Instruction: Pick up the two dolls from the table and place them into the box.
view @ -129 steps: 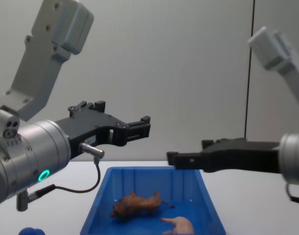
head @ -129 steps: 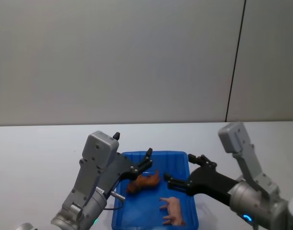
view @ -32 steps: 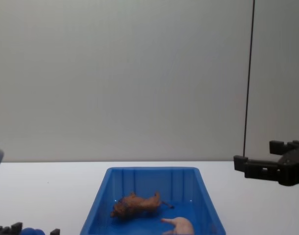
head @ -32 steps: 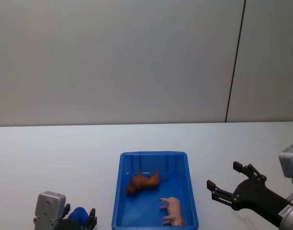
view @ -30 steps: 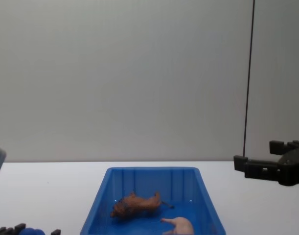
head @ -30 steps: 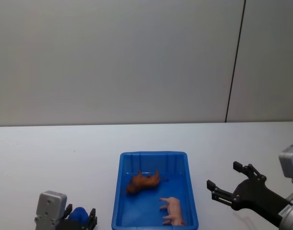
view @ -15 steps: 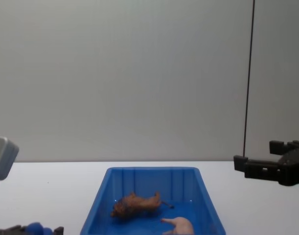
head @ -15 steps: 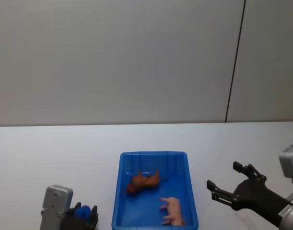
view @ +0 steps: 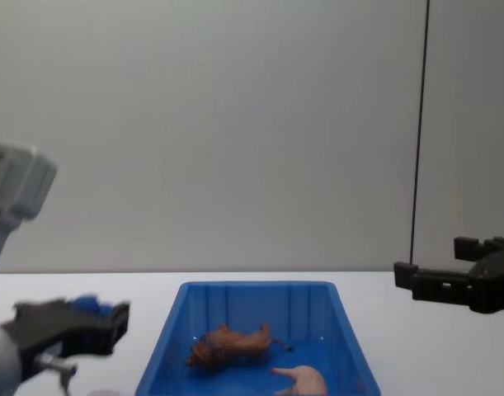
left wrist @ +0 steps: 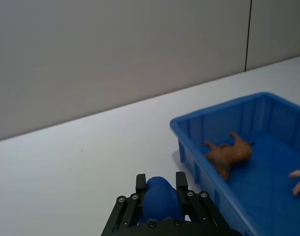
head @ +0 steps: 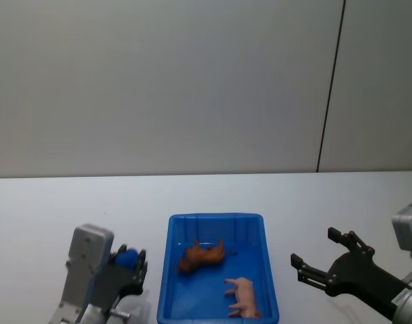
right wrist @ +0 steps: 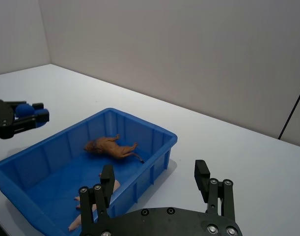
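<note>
- The left gripper [head: 128,266] sits low at the near left of the table [head: 44,216], just beside the left wall of the box [head: 216,219]. Its fingers are closed on a small blue object [left wrist: 158,203]; what that object depicts cannot be told. It is one of the two dolls.
- The box stands at the middle of the table, open side up, between the two arms, a position within reach of either gripper.
- The lion [head: 201,256] lies on its side on the box floor, toward the far left part. The tipped pose suggests it was dropped in rather than stood up.
- The pig [head: 242,298] lies further right and nearer the robot, also on the box floor, apart from the lion.
- The right gripper [head: 325,264] hangs over bare table to the right of the box, well apart from it. Its fingers are spread wide and hold nothing.
- Judgement: one doll is still outside the box, so the task is not complete. The blue object in the left gripper is a doll to be placed into the box.
</note>
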You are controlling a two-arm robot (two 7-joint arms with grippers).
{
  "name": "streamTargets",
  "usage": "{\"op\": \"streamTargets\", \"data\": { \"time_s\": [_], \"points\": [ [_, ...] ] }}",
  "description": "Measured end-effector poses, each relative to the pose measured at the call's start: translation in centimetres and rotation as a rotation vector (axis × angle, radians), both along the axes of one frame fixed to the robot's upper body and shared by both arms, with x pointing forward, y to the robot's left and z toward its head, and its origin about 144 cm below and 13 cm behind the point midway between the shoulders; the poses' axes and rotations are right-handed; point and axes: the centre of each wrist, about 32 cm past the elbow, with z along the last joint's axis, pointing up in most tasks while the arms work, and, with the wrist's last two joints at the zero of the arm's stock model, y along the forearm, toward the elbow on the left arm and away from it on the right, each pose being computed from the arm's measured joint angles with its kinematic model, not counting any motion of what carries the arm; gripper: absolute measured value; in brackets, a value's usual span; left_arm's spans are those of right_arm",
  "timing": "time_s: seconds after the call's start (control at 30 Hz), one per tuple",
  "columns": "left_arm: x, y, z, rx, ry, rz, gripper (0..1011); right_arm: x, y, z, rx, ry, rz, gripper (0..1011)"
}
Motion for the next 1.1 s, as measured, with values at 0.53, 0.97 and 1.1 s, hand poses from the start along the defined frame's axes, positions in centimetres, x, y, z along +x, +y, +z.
{"op": "streamTargets", "data": {
  "time_s": [0.53, 0.97, 1.1],
  "points": [
    [3.3, -4.0, 3.7, -0.007, -0.13, -0.175, 488, 0.0, 0.0, 0.0, 0.0, 0.0, 0.0, 1001],
    [5.0, -6.8, 4.8, -0.026, -0.167, -0.3, 884, 0.0, 0.0, 0.0, 0.0, 0.0, 0.0, 1001],
    [5.3, -7.2, 5.0, -0.03, -0.175, -0.32, 994, 0.0, 0.0, 0.0, 0.0, 0.0, 0.0, 1001]
  ]
}}
